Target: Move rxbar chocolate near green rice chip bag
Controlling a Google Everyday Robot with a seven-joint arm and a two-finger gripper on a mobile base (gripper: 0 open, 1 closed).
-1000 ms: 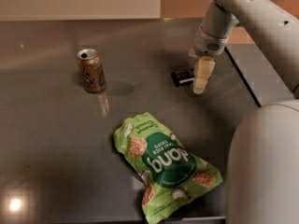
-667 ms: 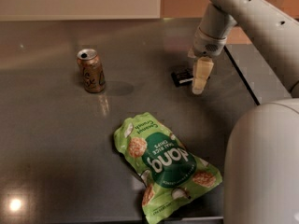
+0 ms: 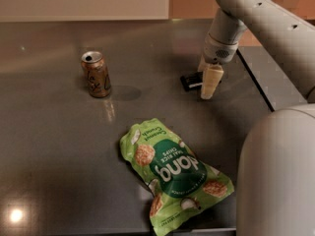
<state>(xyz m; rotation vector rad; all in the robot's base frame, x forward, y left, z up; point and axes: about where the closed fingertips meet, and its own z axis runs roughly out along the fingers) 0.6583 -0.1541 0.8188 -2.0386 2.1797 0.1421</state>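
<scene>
The rxbar chocolate (image 3: 189,80) is a small black wrapper with a white stripe, lying flat on the dark table at the back right. My gripper (image 3: 208,82) hangs down from the white arm right at the bar's right end, and covers that end. The green rice chip bag (image 3: 174,173) lies crinkled on the table near the front edge, well in front of the bar and a little to its left, apart from it.
A brown-orange drink can (image 3: 96,74) stands upright at the back left. The robot's white body (image 3: 278,176) fills the front right corner. A seam in the table top (image 3: 253,80) runs just right of the gripper.
</scene>
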